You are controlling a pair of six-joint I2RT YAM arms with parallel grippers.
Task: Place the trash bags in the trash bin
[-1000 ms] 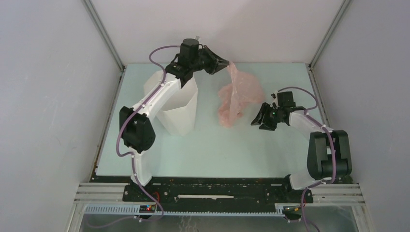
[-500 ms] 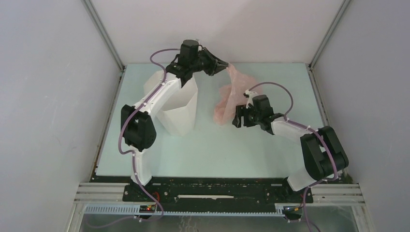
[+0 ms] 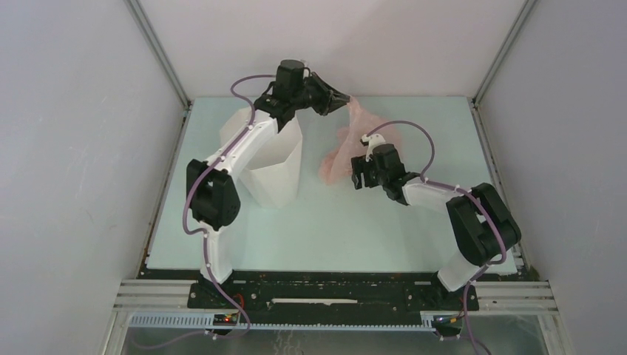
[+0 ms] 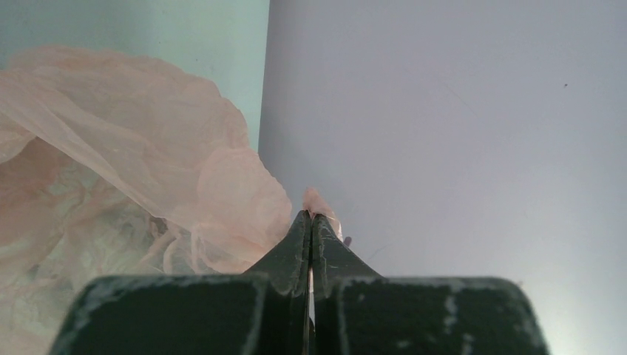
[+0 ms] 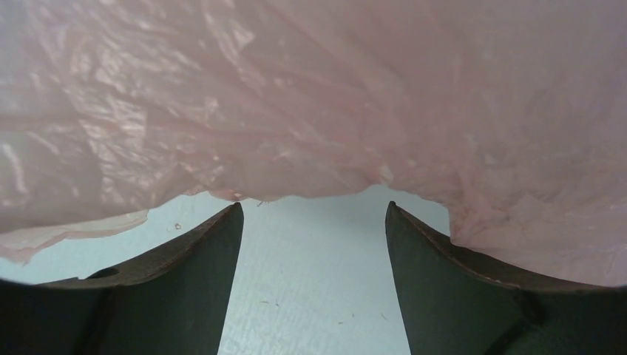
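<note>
The pale-pink film trash bag (image 3: pixel 341 151) hangs from my left gripper (image 3: pixel 346 101), which is shut on its top corner high at the back, to the right of the white faceted bin (image 3: pixel 277 166). In the left wrist view a pinch of pink film (image 4: pixel 319 203) sticks out past the shut gripper (image 4: pixel 311 217). My right gripper (image 3: pixel 357 172) is open, low at the bag's lower edge. In the right wrist view the bag (image 5: pixel 310 96) hangs just ahead of the open gripper (image 5: pixel 313 207), with bare table between the fingers.
The bin stands upright on the pale green table (image 3: pixel 325 229), left of centre, partly behind my left arm. Grey enclosure walls (image 3: pixel 74 148) close in the left, back and right sides.
My right gripper has moved left and forward across the table up to the bag's lower edge. The bag's lower part has shifted a little left. My left gripper has stayed holding the bag.
</note>
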